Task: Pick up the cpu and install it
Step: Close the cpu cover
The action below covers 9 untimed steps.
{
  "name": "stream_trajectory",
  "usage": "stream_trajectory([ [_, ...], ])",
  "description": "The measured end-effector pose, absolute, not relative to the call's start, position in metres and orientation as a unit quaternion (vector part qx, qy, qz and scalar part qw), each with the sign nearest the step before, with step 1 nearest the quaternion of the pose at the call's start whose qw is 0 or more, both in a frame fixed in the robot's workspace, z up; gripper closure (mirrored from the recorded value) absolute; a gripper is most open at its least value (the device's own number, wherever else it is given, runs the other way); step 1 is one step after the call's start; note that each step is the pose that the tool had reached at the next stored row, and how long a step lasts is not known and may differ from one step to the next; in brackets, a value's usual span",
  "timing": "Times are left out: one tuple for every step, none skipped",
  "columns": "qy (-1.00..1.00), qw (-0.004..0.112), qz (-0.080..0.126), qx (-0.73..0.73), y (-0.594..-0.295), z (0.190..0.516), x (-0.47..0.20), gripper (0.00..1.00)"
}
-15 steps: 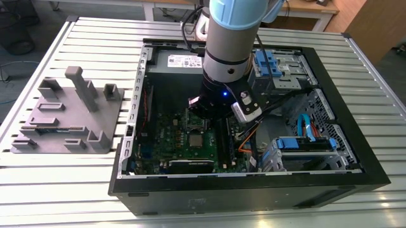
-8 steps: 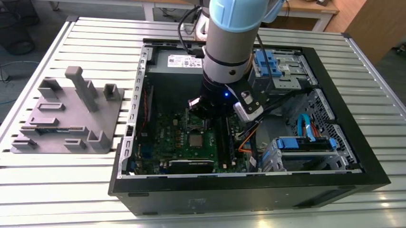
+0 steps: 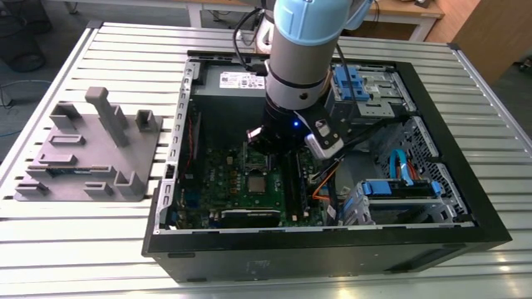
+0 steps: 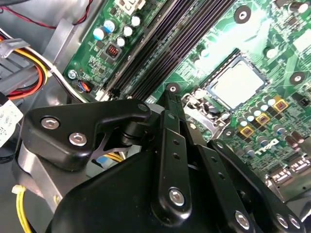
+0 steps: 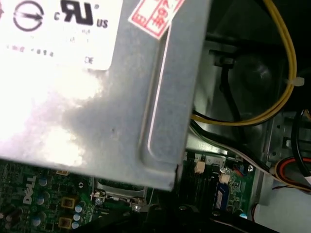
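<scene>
The cpu already lies flat in the socket on the board, so placing seems done; the gripper hangs near it without holding it, fully shut.

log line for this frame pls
arm: inside open pc case | gripper: above motherboard, apart from cpu | cpu: lying in socket

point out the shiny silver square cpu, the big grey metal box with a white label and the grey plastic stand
shiny silver square cpu (image 4: 239, 85): second wrist view, centre of its metal top
big grey metal box (image 5: 97, 111): first wrist view, bare side beside its label
grey plastic stand (image 3: 87, 151): exterior view, its flat base
</scene>
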<state>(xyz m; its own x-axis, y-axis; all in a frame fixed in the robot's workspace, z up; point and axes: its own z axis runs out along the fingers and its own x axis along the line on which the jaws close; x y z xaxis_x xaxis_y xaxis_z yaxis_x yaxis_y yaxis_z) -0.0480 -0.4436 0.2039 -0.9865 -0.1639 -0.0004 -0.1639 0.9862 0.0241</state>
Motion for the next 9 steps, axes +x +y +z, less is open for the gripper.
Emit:
stream_trajectory([
  [-0.997,0.001,-0.012,0.082,-0.4427,0.2034,-0.048,0.89],
  [-0.997,0.001,-0.013,0.082,-0.4417,0.2029,-0.048,0.89],
  [-0.997,0.001,-0.013,0.082,-0.4408,0.2024,-0.048,0.89],
  [-0.997,0.001,-0.013,0.082,-0.4401,0.2019,-0.0479,0.89],
  [-0.997,0.001,-0.013,0.082,-0.4394,0.2015,-0.0479,0.89],
  [-0.997,0.001,-0.013,0.082,-0.4388,0.2011,-0.0479,0.89],
  [-0.997,0.001,-0.013,0.082,-0.4381,0.2007,-0.0479,0.89],
  [-0.997,0.001,-0.013,0.082,-0.4374,0.2003,-0.0479,0.89],
  [-0.997,0.001,-0.013,0.082,-0.4367,0.1998,-0.0478,0.89],
])
